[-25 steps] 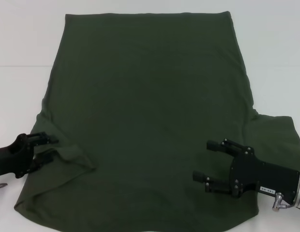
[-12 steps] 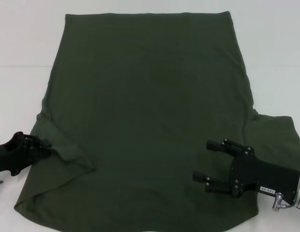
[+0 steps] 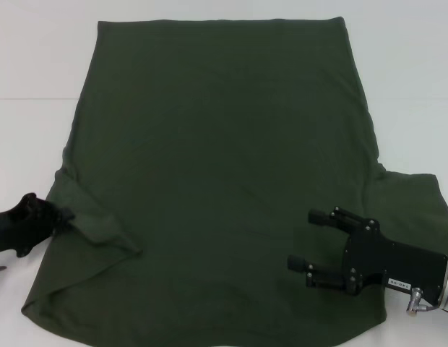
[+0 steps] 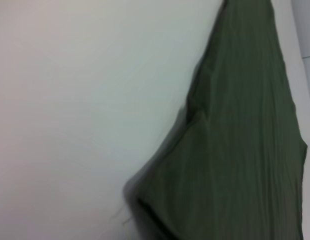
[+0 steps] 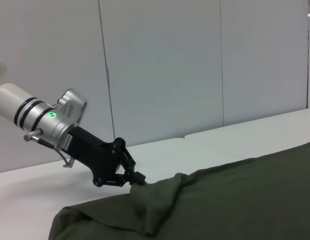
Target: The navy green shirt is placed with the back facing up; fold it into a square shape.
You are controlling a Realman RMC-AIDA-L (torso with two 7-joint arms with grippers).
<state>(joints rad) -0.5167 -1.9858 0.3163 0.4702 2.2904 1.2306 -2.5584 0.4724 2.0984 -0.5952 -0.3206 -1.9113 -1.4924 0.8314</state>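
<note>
Under left gripper (image 3: 56,217), navy green shirt (image 3: 224,159) sleeve, pinched

Shirt (image 3: 224,181) flat on table (image 3: 29,65), left claw (image 3: 56,217) at its left sleeve — right claw (image 3: 311,242) over near-right part

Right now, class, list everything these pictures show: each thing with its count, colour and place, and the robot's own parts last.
navy green shirt: one, dark olive green, spread flat across the table, left sleeve bunched and lifted.
table: one, white, under the shirt.
wall panels: several, pale grey, behind the table in the right wrist view.
left gripper: one, black, at the shirt's left edge, shut on the sleeve fabric.
right gripper: one, black, open, above the shirt's near right part.
</note>
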